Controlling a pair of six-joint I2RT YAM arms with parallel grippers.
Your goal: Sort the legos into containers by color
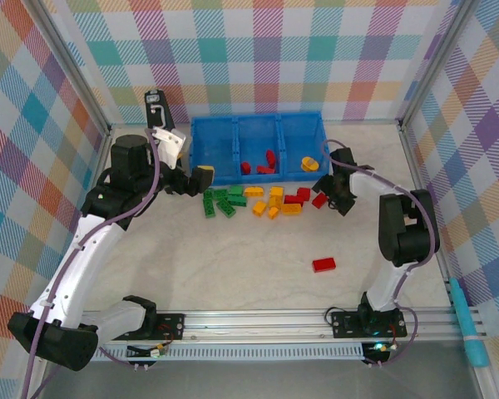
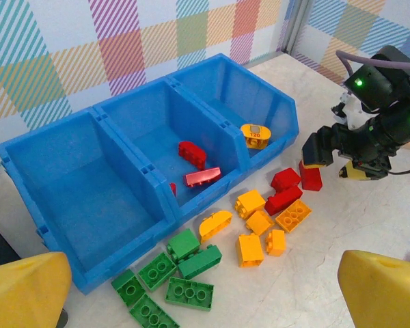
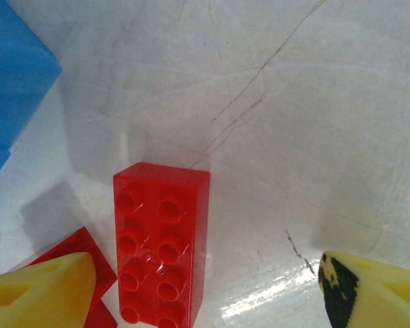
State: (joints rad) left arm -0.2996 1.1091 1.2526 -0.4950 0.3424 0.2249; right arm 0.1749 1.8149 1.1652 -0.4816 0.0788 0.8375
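1. Red brick lies flat on the counter, just in front of the right end of the blue tray. The jaws of the right arm stand apart on either side of it, gripping nothing.
2. The brick sits off-centre, hard by one finger, and a second red brick lies partly under that same finger. Closing from here could pinch both, or shove the brick askew so it twists out.
3. A loose grip risks a drop short of the middle compartment, where red pieces lie, or into the right compartment holding a yellow piece.
4. The jaws of the left arm hang wide apart and empty near the green bricks. If both arms head for the tray together, they could collide.
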